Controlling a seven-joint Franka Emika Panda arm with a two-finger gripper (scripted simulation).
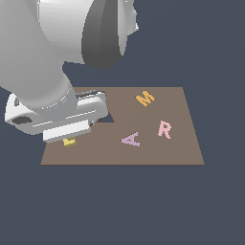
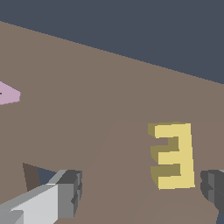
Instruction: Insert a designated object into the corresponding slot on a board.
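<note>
My arm [image 1: 38,52] was glossy white, fat rounded links, with a dark grey band at the joint. My hand [image 1: 57,115] was a pale boxy block, dark trim along its edge. My fingers [image 2: 65,192] were light grey bars tipped with dark, ridged pads.

An orange letter M [image 1: 145,98] lies flat near the far edge of the brown surface, tilted. A pink letter R [image 1: 164,129] sits nearer the edge on the exterior view's right, also askew. A lilac letter A [image 1: 131,139] lies just beside the R, toward the middle, leaning. A dark triangular cutout [image 1: 108,117] shows partly, toward the far edge.
</note>
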